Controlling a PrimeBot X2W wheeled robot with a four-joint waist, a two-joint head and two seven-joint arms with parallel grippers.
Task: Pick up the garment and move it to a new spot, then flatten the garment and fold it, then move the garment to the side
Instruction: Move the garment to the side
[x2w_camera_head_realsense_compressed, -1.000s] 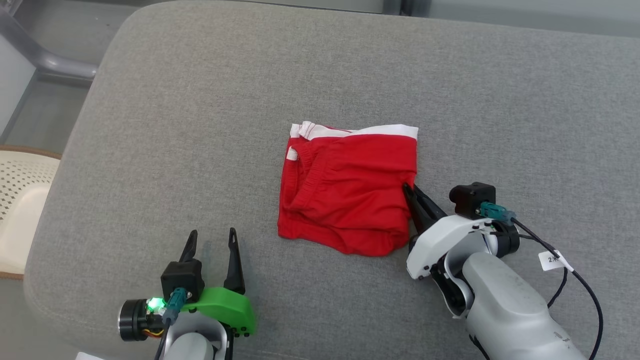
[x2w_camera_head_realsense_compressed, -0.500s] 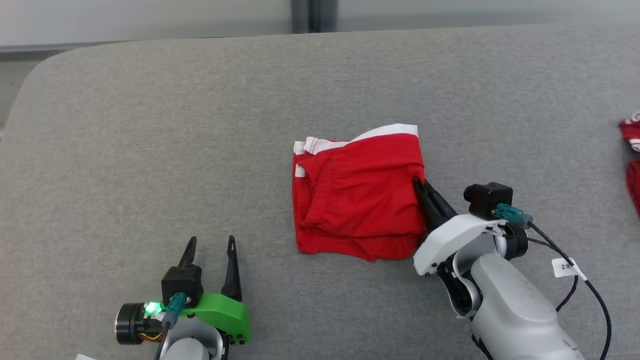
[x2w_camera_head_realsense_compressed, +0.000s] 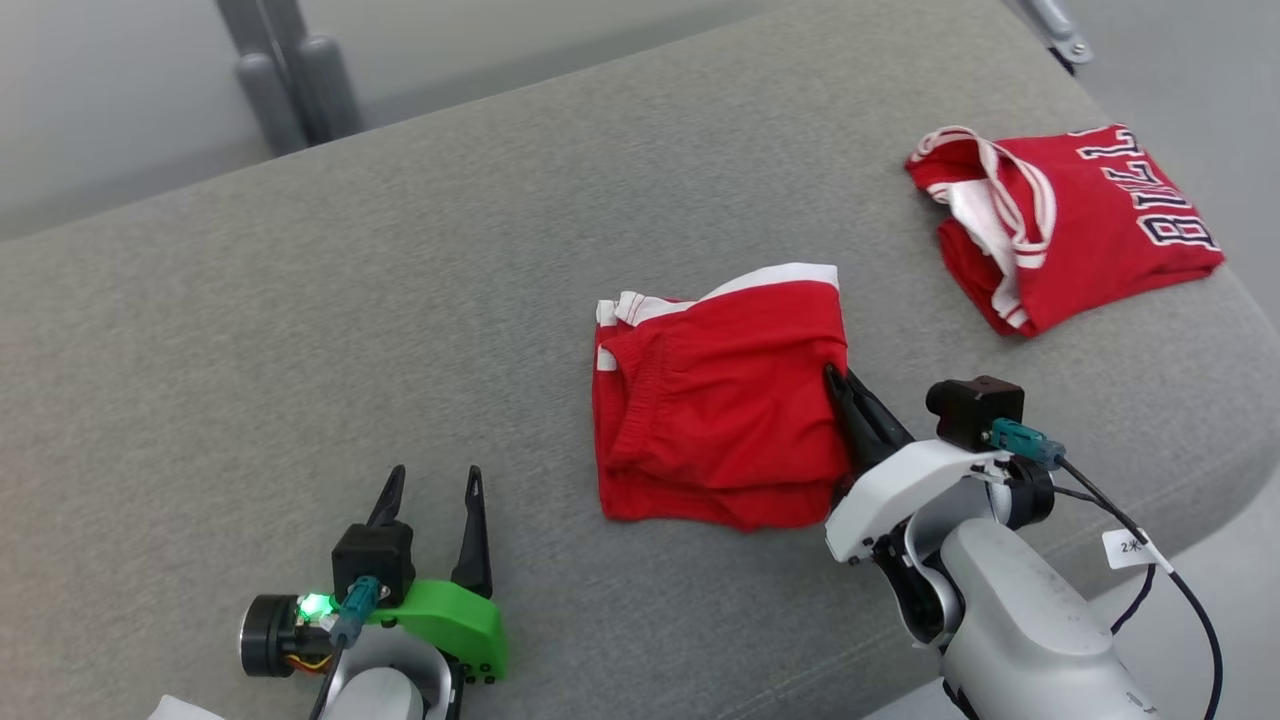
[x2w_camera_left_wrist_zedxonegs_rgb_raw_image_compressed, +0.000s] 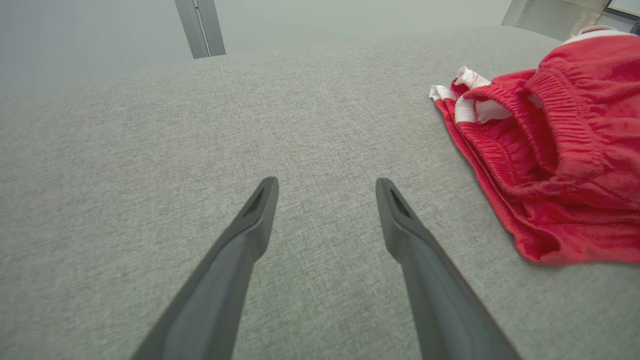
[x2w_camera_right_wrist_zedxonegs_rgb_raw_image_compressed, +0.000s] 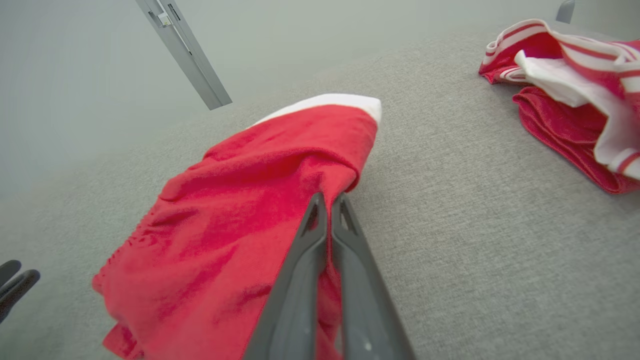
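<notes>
Lettering on the red jersey, lying by the far right corner of the grey cushion: big dark capitals with a white outline, and the lettering reads B, U, L, L, running at a slant across the cloth close to the cushion's right edge. Further on toward the far edge there are more white-edged strokes on the same jersey, one perhaps a 1, but the folds break them up too much to call. By the near right corner, on the black cable trailing behind the right claw, hangs a small white tag. It shows a printed 2, then a mark too tiny to read.
</notes>
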